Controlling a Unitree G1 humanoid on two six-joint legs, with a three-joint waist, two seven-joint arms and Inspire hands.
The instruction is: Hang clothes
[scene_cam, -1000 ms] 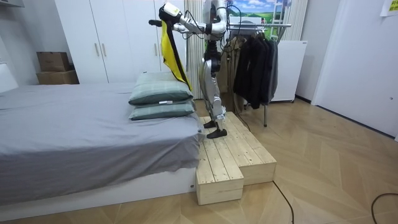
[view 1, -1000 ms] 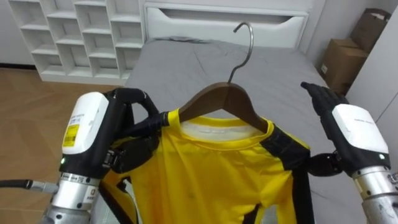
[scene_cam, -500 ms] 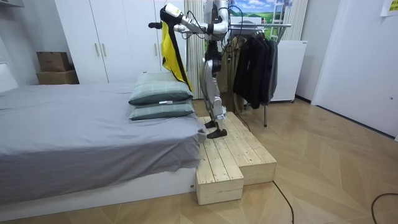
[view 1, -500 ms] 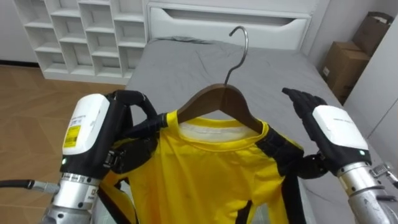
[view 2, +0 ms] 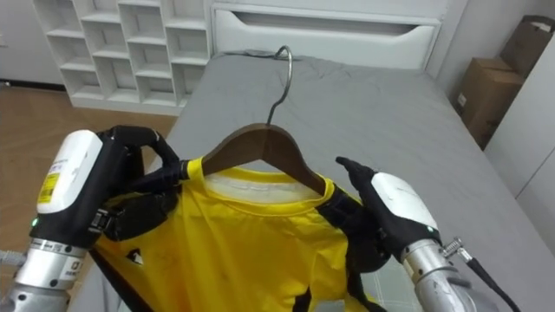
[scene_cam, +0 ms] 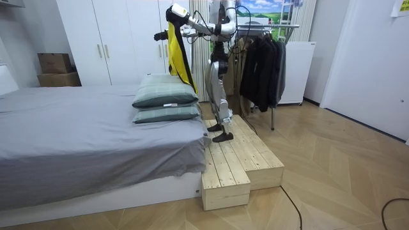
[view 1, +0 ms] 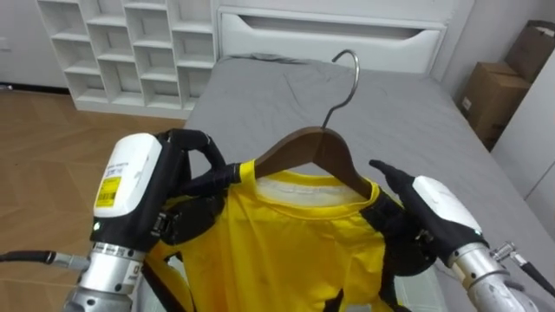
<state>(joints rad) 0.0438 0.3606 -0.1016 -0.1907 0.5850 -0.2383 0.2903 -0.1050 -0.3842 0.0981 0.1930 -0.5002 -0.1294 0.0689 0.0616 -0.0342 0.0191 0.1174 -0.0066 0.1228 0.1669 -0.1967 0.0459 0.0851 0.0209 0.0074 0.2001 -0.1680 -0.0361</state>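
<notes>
Right hand (view 1: pixel 432 211) moved onto shirt (view 1: pixel 286 251), left hand (view 1: pixel 185 191) gripping

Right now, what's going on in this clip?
The robot stands on a wooden platform between the bed and a clothes rack, holding up a yellow shirt on a wooden hanger. Its left hand has fingers curled round one shoulder end; the right hand reaches open to the other. The shirt is not on the rack yet.
</notes>
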